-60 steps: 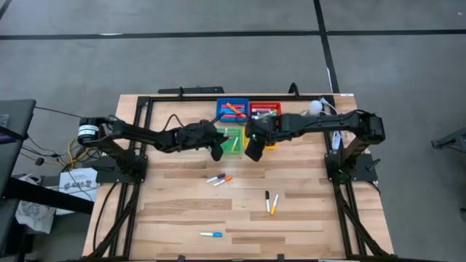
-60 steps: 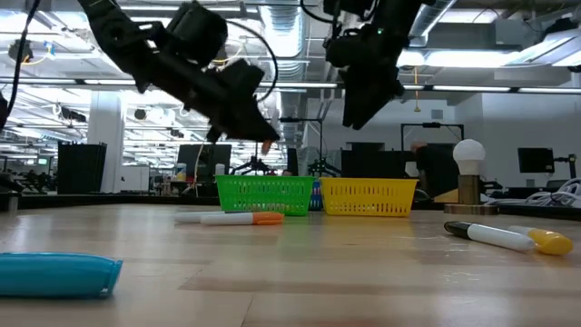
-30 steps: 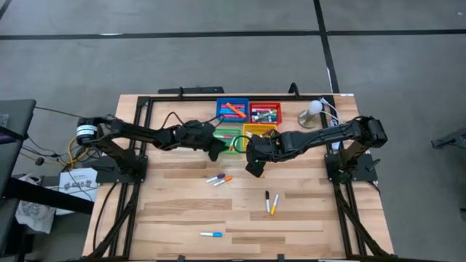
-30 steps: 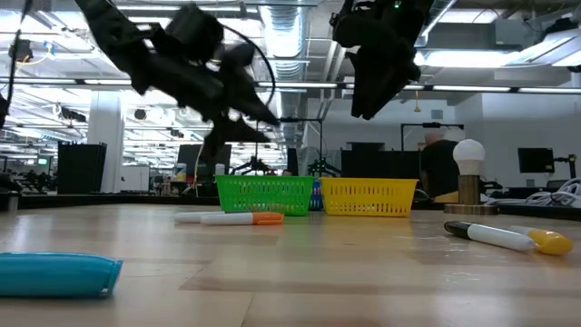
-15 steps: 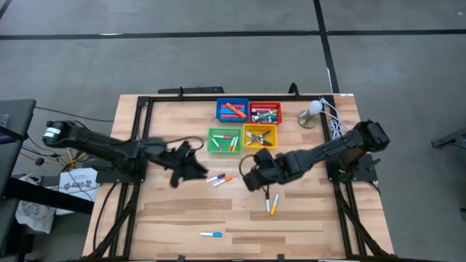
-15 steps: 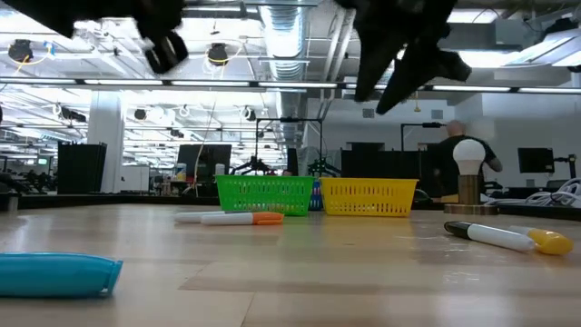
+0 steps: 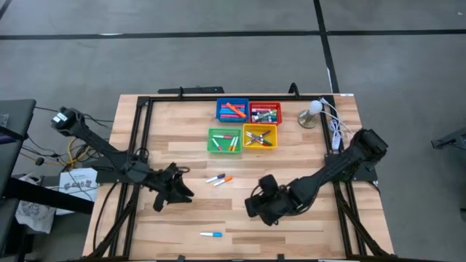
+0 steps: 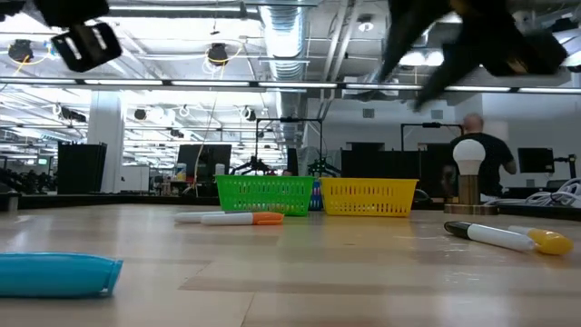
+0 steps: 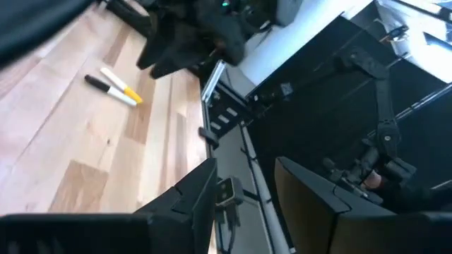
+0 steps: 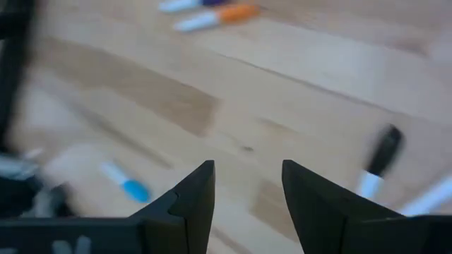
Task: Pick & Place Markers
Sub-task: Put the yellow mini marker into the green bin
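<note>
Several markers lie flat on the wooden table: a purple and an orange one (image 7: 219,178) mid-table, a blue one (image 7: 211,234) near the front edge, and a black one (image 10: 378,159) beside a yellow one (image 9: 125,90). My right gripper (image 7: 262,207) hovers open above the table by the black marker, tilted down, with nothing between its fingers (image 10: 191,201). My left gripper (image 7: 171,193) hangs open over the table's left part, nearly level and empty, left of the purple and orange pair. More markers lie in the trays.
Four square trays stand at the back middle: blue (image 7: 232,110), red (image 7: 264,113), green (image 7: 224,140), yellow (image 7: 260,136). A white bulb lamp (image 7: 313,109) and cables (image 7: 335,131) sit at the back right. Black frame rails run along both table sides.
Both arms have swung away from the trays toward the near edge. My left gripper went toward the near left and levelled out. My right gripper went toward the near side and down, rolling its wrist, and now stands over the black and yellow markers. The marker my left gripper held now lies in the green tray.
</note>
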